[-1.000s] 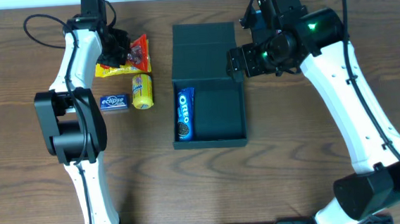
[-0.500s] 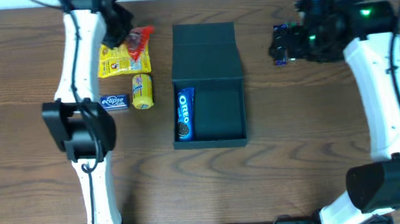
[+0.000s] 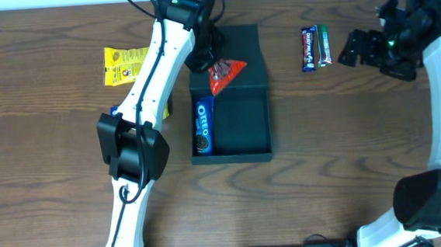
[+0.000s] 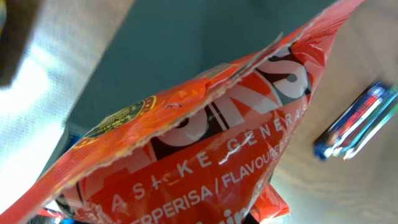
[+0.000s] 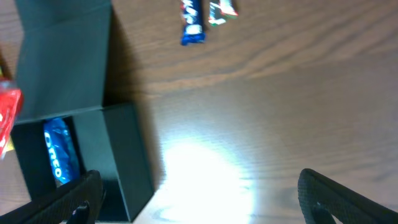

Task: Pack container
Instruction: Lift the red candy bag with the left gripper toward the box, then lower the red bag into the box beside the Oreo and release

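Left jaws (image 3: 207, 60) closed on the upper edge of a red snack packet (image 3: 225, 72), which hangs directly beneath them. In the left wrist view the packet (image 4: 205, 143) fills most of the field, its crimped edge running across the frame. Immediately below the left jaws lies the container (image 3: 262, 140), a dark teal-black box standing open on the table (image 3: 347, 146). Its lid flap (image 3: 234, 45) is folded back flat, and the packet hangs over the line where flap meets compartment. Whether the packet touches the box cannot be told. Inside the compartment, nearer the robot than the left jaws, an Oreo packet (image 3: 203, 126) lies lengthwise against the left wall. To the left of these jaws, well apart, a yellow packet (image 3: 123, 66) lies flat on the table. Right jaws (image 3: 353, 50) spread fully apart and holding nothing. In the right wrist view both fingers (image 5: 68, 199) appear at the lower corners with bare wood and a corner of the container between them. Just beside the right jaws, between them and the container, a blue bar (image 3: 308, 49) and a green bar (image 3: 322, 46) lie side by side, touching or nearly so. Farther from the right jaws, the same view shows the container's wall (image 5: 134, 155), its flap (image 5: 62, 56) and the Oreo packet (image 5: 59, 155) inside.
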